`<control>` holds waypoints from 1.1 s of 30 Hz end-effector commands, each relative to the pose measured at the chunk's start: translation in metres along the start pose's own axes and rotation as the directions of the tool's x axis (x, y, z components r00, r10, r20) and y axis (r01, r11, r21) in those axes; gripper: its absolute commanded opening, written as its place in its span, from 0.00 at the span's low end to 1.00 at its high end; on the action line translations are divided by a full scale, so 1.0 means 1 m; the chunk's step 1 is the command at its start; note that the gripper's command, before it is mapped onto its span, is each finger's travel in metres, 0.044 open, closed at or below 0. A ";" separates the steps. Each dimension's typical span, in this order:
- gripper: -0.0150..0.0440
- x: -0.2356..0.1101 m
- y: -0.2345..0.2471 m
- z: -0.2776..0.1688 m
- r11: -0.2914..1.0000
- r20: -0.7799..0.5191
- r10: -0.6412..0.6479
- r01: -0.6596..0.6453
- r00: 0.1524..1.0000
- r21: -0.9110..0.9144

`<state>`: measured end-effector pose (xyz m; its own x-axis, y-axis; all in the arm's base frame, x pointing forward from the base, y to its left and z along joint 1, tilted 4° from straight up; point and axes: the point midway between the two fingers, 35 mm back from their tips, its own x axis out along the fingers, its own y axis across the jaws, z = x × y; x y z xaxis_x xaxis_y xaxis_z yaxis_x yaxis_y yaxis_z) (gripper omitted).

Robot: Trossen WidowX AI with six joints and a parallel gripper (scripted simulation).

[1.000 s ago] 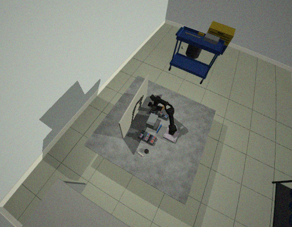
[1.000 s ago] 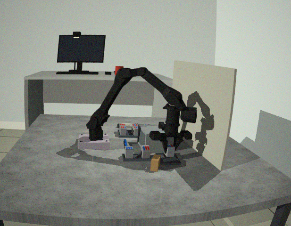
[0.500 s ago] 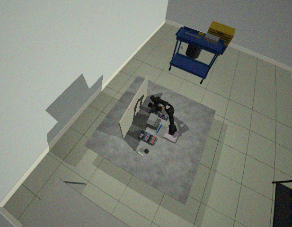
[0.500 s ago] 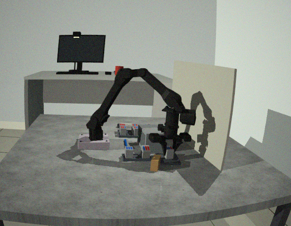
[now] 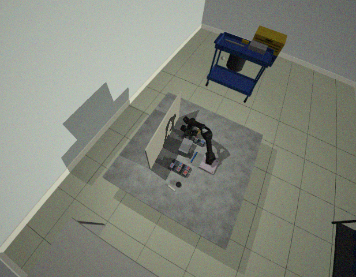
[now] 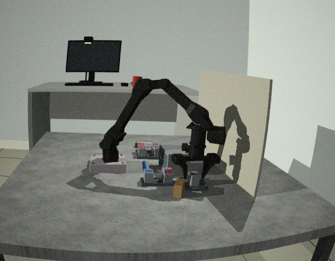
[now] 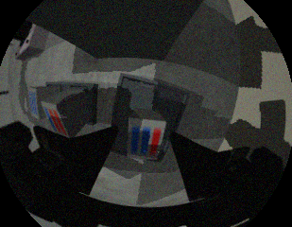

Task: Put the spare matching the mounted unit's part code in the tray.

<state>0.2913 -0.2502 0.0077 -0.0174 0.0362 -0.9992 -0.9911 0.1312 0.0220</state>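
Observation:
My gripper (image 6: 195, 172) (image 7: 145, 132) is open and hangs low beside the upright beige panel (image 6: 246, 118). Between its spread fingers stands a small grey spare (image 6: 194, 179) (image 7: 146, 134) with blue and red stripes. It rests on a dark tray (image 6: 203, 187), and I cannot tell whether the fingers still touch it. The mounted unit (image 6: 169, 157) (image 5: 185, 146) is a grey box just behind the gripper; its back is hidden. Two more striped spares (image 6: 148, 174) (image 6: 168, 173) stand on a dark base to the left. One of them shows at the left in the wrist view (image 7: 54, 116).
A rack of several striped spares (image 6: 146, 148) (image 5: 179, 168) stands behind the unit. A tan block (image 6: 178, 188) lies in front of the tray, and a blue pen (image 6: 144, 164) (image 5: 194, 157) lies near the arm's base (image 6: 107, 166) (image 5: 209, 165). The panel stands close on the right.

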 end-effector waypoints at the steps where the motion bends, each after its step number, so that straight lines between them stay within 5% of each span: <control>1: 1.00 -0.001 0.000 0.000 1.000 0.000 -0.001 0.001 1.000 0.000; 10: 1.00 -0.105 0.000 0.000 1.000 -0.004 0.001 -0.001 1.000 -0.001; 33: 1.00 -0.105 -0.002 0.000 1.000 -0.011 -0.018 0.018 1.000 0.002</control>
<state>0.2947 -0.2543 0.1121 -0.0037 0.0247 -0.9997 -0.9910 0.1334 0.0070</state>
